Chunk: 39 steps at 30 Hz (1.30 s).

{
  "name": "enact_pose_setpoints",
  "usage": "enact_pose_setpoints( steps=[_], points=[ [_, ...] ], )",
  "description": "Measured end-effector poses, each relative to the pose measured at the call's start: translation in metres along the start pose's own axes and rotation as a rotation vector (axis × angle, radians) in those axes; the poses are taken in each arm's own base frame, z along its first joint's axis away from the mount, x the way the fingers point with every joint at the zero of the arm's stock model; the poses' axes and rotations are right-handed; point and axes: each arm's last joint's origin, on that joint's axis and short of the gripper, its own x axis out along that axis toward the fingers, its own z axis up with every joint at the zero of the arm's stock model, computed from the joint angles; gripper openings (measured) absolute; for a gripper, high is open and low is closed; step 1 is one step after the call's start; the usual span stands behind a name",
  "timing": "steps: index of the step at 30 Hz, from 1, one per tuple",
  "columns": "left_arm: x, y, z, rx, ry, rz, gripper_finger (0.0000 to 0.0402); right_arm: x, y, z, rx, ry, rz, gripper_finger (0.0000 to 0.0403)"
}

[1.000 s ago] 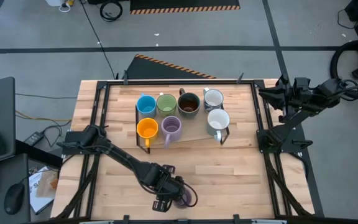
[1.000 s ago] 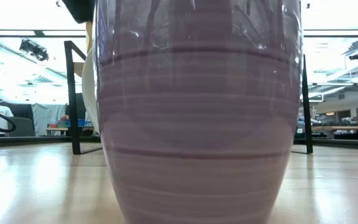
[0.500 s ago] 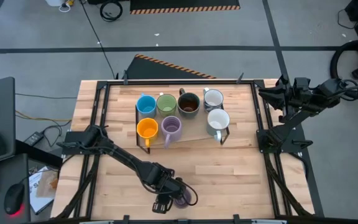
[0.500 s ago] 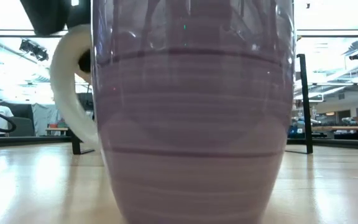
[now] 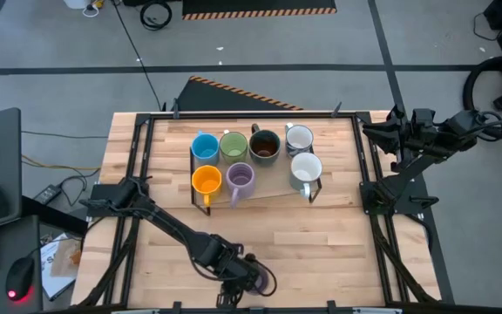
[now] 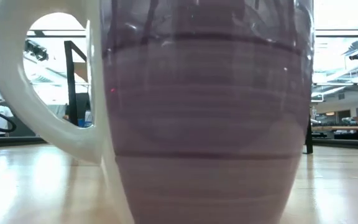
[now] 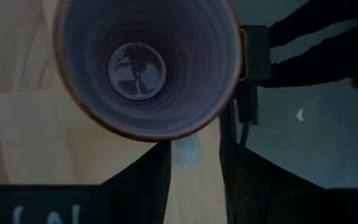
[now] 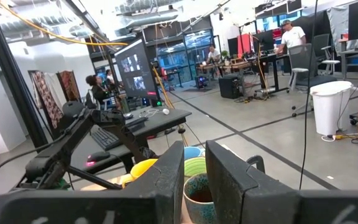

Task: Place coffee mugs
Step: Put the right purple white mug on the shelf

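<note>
Low at the bottom centre of the high view, the left gripper [image 5: 244, 281] sits over a purple mug [image 5: 253, 281] that stands apart from the others near the table's front edge; in the left wrist view its two dark fingers [image 7: 143, 180] straddle the pale handle [image 7: 185, 151] just under the mug's rim, but whether they are pinching the handle I cannot tell. The mug looks like glazed ceramic: stiff, fairly heavy for its size, smooth and probably slippery, and liable to chip if it is knocked or dropped. Its handle seems the natural hold, since the belly is wide and rounded. From table height the purple mug [image 6: 207, 118] fills the frame, showing faint horizontal throwing rings, a glossy lilac glaze and a thick cream loop handle [image 6: 39, 87] at the left. Its inside is lilac too, with a brownish rim. Further up the frame, seven more mugs stand clustered on a dark metal rack [image 5: 202, 206] on the wooden table [image 5: 321, 244]: blue [image 5: 205, 146], green [image 5: 233, 145], dark brown [image 5: 265, 146], two white [image 5: 303, 166], orange [image 5: 206, 180] and another purple [image 5: 240, 178]. The right gripper [image 8: 194, 180] waits at the far right edge, its fingers close together and holding nothing.
</note>
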Motion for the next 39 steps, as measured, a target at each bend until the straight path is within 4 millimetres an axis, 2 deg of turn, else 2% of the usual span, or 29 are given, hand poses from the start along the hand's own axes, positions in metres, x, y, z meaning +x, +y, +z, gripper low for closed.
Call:
enact_pose_setpoints(
  steps=[25,39],
  points=[
    [-0.001,0.001,0.001,-0.047,-0.008,0.009,0.0142,0.000,0.000,0.000,0.000,0.000,0.000,0.0073],
    [-0.058,0.002,0.003,-0.153,-0.091,0.013,0.0142,0.000,0.000,0.000,0.000,0.000,0.000,0.0073]
  ],
)
